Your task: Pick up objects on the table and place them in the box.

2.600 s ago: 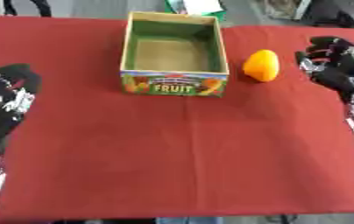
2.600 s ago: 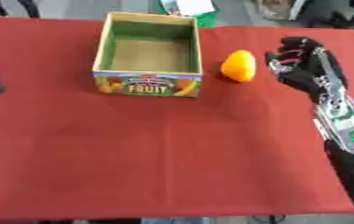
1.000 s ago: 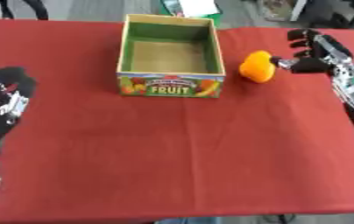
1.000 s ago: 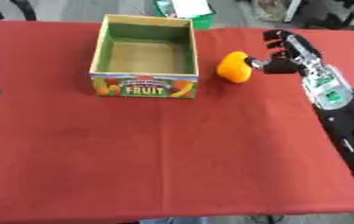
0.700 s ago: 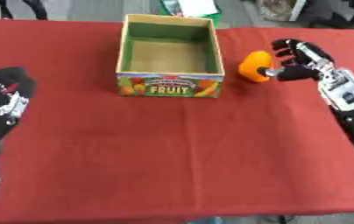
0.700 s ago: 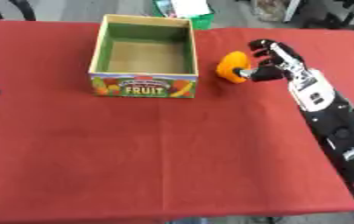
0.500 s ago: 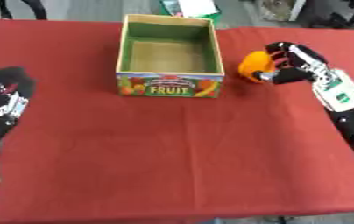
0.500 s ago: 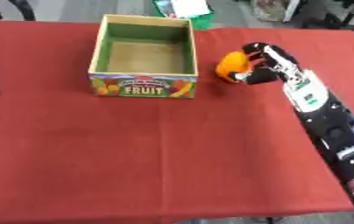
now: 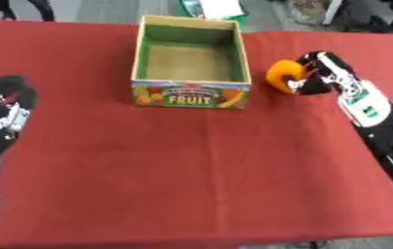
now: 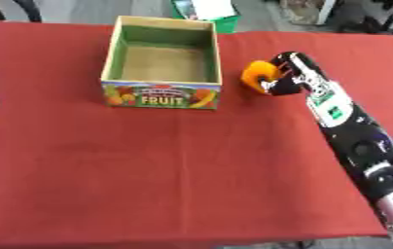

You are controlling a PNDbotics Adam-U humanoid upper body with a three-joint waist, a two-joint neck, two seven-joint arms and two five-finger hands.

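An orange fruit sits just right of the cardboard box, which has a green inside, nothing in it, and "FRUIT" printed on its front. My right hand is curled round the orange from its right side, fingers wrapped over it. I cannot tell whether the orange rests on the red cloth or hangs just above it. My left hand lies at the left edge of the table, fingers relaxed, holding nothing.
A red cloth covers the whole table. Beyond the far edge stands a green bin with white paper. My right forearm stretches across the right side of the cloth.
My right hand came in from the right, reached the orange and curled its fingers round it. The orange shifted slightly left toward the box. The left hand stayed put.
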